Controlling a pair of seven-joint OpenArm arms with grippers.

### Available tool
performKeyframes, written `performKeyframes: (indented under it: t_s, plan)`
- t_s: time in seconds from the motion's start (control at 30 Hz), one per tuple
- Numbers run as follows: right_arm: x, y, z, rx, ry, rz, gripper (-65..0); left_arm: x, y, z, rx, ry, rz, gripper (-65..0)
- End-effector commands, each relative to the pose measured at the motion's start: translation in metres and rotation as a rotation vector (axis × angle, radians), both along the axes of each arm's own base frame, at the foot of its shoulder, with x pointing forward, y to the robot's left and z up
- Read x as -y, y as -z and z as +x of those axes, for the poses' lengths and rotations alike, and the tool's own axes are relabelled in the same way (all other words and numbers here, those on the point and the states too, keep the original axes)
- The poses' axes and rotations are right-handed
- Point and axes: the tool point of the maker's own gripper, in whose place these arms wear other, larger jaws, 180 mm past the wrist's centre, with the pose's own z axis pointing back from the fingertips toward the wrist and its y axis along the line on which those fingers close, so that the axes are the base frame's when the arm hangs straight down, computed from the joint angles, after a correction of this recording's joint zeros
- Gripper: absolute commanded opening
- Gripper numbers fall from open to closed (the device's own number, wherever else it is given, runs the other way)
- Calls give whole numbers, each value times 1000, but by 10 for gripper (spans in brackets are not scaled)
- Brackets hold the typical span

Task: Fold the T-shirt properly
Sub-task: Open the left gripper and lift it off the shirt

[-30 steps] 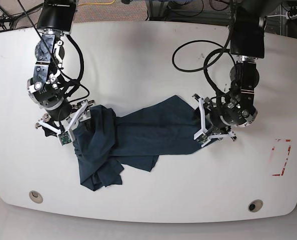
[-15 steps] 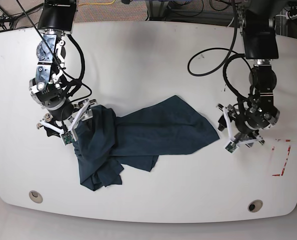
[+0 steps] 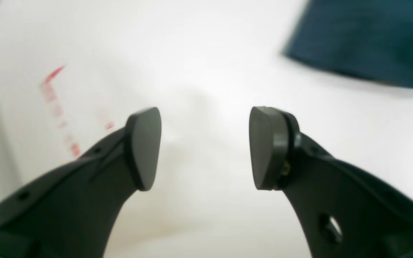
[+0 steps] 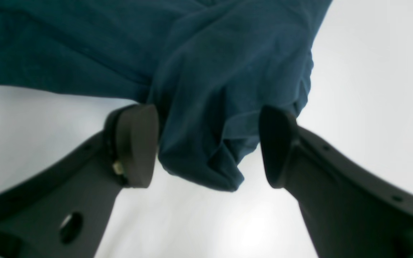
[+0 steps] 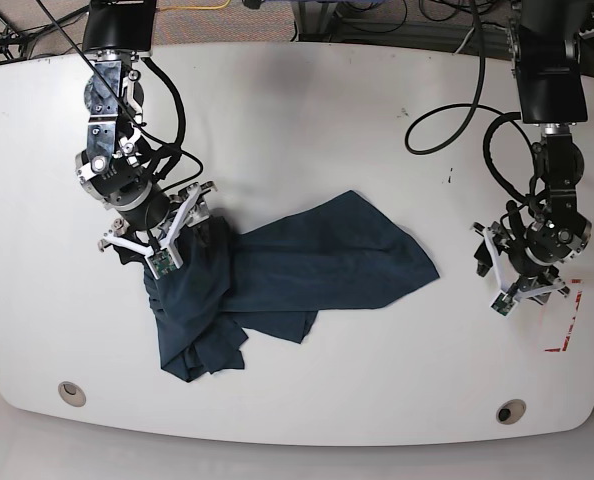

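Navy T-shirt (image 5: 277, 280) lies bunched; right gripper (image 4: 206, 147), jaws released, hovers over the cloth. Left gripper (image 3: 204, 147), at three o'clock, gapes empty; red marks (image 3: 57, 111) blur.

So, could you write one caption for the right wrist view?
Right gripper with jaws open and empty above the bunched T-shirt on the white table.

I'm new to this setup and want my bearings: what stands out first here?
The dark T-shirt lies crumpled across the middle of the white table, bunched thickest at the base view's left. There the right end effector sits over the bunch, its jaws apart and empty. The left end effector is open over bare table, clear of the shirt, beside red markings.
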Motion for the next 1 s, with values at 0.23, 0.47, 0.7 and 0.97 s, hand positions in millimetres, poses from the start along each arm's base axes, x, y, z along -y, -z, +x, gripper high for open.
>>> performKeyframes:
  t_s: [0.23,0.47,0.7,0.97]
  plan:
    - [-7,-19,14,65,-23,26,-240,13,9,-13,8,17,-46,-284]
    - [-17,-15,17,56,-49,43,-237,71,25,-45,-23,108,-149,-269]
    - [-22,-3,13,26,-37,58,-237,65,5,-53,5,105,-158,-277]
    - [-29,-2,11,22,-29,81,-237,31,-11,-46,43,32,-154,-277]
